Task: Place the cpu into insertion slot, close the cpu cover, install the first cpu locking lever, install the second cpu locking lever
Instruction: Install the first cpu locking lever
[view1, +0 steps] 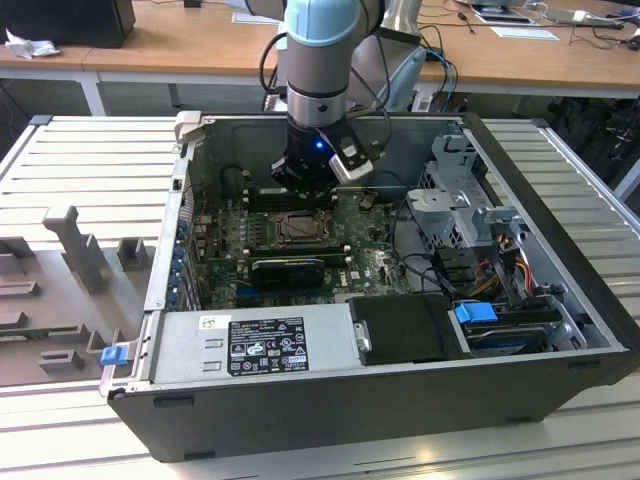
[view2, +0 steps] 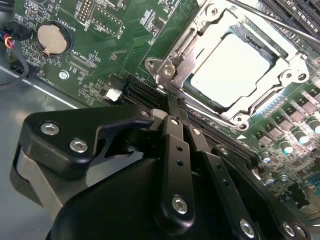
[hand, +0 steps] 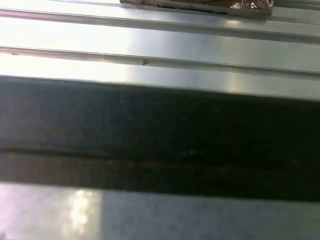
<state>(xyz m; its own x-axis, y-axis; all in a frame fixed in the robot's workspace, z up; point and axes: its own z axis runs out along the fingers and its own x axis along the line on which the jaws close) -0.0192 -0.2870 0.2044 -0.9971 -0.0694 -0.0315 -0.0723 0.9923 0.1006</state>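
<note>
gripper (view2: 169, 102): fingers closed together, nothing held, tips at socket corner | cpu (view2: 229, 68): seated in insertion slot (view2: 235, 120), just beyond the tips | cpu cover (view2: 196, 26): down around it | handling: thin stiff springy steel, likely light; push edge, not chip

Little print can be made out. On the green circuit board (view2: 100, 60) in the second wrist view, small white lettering stands beside the round coin battery (view2: 52, 39), too fine to read with certainty. In the exterior view, a black-and-white label (view1: 268, 345) sits on the grey power supply box (view1: 250, 345), its marks too small to read.
</note>
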